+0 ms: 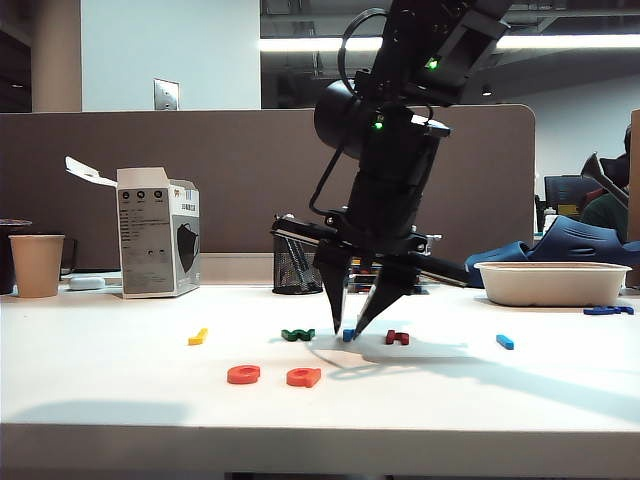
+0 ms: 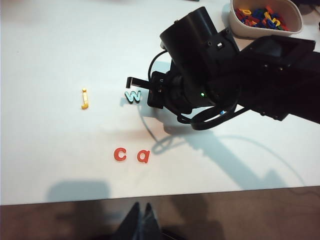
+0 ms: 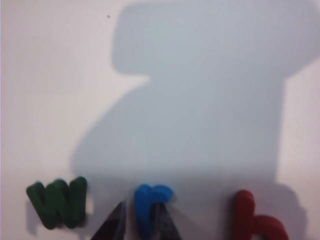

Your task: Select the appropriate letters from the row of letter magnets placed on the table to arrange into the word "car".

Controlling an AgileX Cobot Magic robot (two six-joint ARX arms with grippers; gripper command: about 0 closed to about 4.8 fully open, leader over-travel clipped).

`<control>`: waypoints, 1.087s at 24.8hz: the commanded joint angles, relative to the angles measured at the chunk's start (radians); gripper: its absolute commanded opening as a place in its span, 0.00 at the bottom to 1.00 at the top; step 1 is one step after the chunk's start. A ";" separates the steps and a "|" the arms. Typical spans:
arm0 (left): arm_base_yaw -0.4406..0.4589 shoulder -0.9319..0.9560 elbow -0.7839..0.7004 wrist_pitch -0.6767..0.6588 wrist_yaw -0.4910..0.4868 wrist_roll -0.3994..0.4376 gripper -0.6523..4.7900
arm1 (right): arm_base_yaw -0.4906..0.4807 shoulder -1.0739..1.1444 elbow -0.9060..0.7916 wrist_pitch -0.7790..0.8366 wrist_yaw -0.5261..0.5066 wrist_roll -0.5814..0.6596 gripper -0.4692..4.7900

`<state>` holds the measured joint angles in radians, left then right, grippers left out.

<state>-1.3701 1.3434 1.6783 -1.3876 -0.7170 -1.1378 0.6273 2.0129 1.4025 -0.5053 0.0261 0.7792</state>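
From my console I count seven letter magnets on the table point(image 1: 120, 390): a yellow j point(image 1: 198, 336), a green w point(image 1: 297, 334), a light blue r point(image 1: 348, 335), a dark red h point(image 1: 397, 337) and a light blue bar-shaped letter point(image 1: 505, 342) in one row, plus an orange c point(image 1: 243, 374) and an orange a point(image 1: 303, 376) lying side by side nearer the front edge. The right gripper point(image 1: 351, 326) is down at the row with its tips at the tabletop; in the right wrist view its two fingers point(image 3: 112, 225) stand on either side of the r's stem, narrowed close to it, though I cannot tell whether they actually pinch it. The r lies between the w and the h. The left gripper point(image 2: 140, 225) hangs high over the front edge, its two fingers pressed together, empty. One white tray point(image 2: 240, 27) of spare letters stands at the far right, one paper cup point(image 1: 37, 265) at the far left.
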 commanded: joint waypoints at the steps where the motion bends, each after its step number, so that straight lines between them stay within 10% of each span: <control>1: 0.001 -0.003 0.001 0.002 -0.002 0.001 0.11 | 0.002 0.033 -0.015 -0.057 -0.003 -0.002 0.25; 9: 0.001 -0.003 0.001 0.002 -0.003 0.001 0.11 | 0.002 0.033 -0.015 -0.076 0.001 -0.002 0.07; 27: 0.001 -0.003 0.001 0.002 -0.003 0.001 0.11 | 0.008 -0.049 0.028 -0.105 0.005 -0.002 0.07</control>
<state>-1.3701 1.3434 1.6783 -1.3880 -0.7170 -1.1378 0.6361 1.9827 1.4269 -0.6094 0.0296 0.7769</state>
